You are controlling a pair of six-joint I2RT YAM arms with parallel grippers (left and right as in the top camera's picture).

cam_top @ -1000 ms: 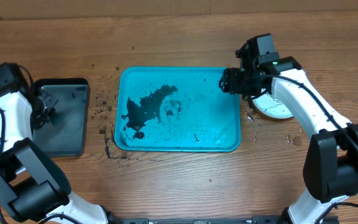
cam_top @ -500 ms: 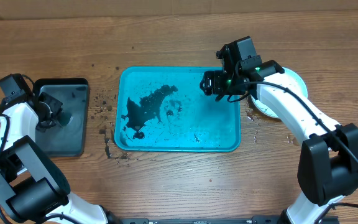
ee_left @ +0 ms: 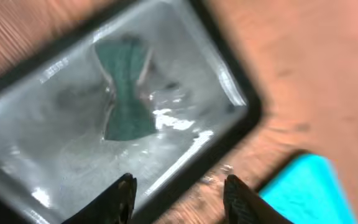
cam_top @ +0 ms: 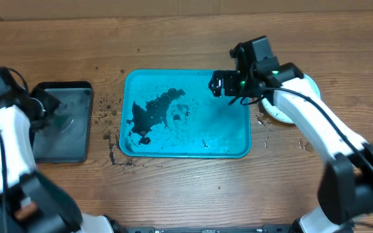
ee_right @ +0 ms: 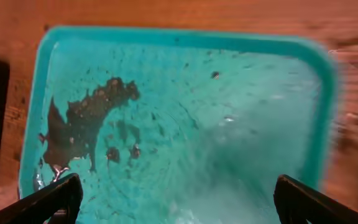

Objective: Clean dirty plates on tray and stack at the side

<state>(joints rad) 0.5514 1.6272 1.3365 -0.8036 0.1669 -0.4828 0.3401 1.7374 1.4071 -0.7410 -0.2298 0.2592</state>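
Note:
The turquoise tray [cam_top: 235, 145] lies mid-table, smeared with black grime [cam_top: 151, 113], and has no plates on it. It fills the right wrist view [ee_right: 185, 93]. The plates [cam_top: 285, 115] lie stacked right of the tray, partly hidden by my right arm. A white one and an aqua rim [cam_top: 309, 83] show; the yellow-green one is hidden. My right gripper [cam_top: 220, 85] hangs wide open and empty over the tray's far right part [ee_right: 179, 208]. My left gripper [cam_top: 49, 109] is open and empty over the black tray's left part.
The small black tray [cam_top: 63, 152] with grey inside stands left of the turquoise one. A green sponge-like piece [ee_left: 126, 93] lies in it. Black crumbs [cam_top: 109, 113] dot the wood between the trays. A turquoise tray corner shows in the left wrist view [ee_left: 312, 193].
My right gripper has moved slightly left over the tray. My left arm has shifted over the black tray and is blurred by motion.

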